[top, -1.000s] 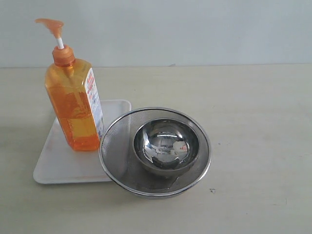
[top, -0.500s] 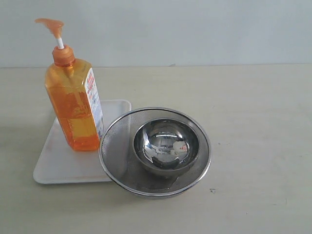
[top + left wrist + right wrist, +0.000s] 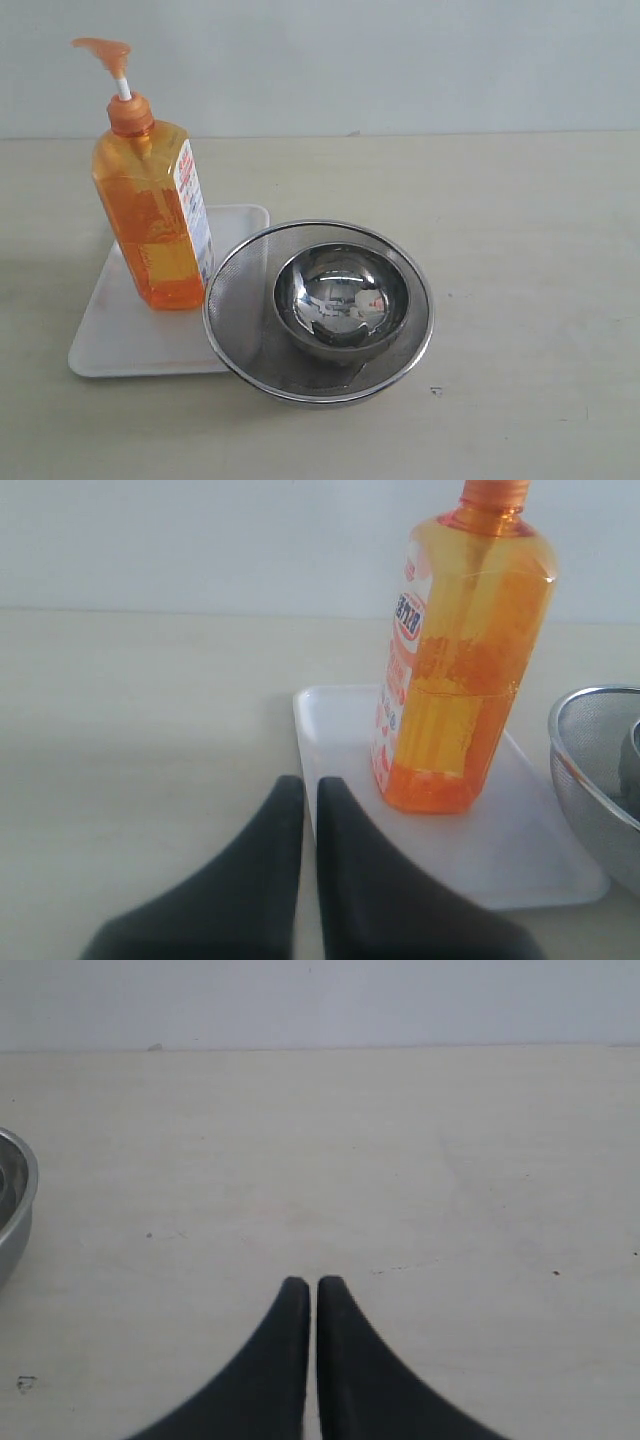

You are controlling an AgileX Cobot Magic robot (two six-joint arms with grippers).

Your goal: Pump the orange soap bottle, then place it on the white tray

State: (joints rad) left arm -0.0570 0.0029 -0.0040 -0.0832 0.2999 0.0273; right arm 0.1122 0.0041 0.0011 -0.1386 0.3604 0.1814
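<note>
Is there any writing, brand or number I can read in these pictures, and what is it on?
On the bottle, the label, large blue print: Chinese characters that seem to end in "28"; seen at a slant, not certain.
Same label, small red print: too small to read.
On the tray, the sieve and the bowl: no writing shows.

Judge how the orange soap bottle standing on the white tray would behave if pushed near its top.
The orange soap bottle is tall on a narrow base, so it would probably tip rather than slide. It looks a little under half full, so likely not very heavy for its size. Its smooth plastic sides may be slippery to grip.
</note>
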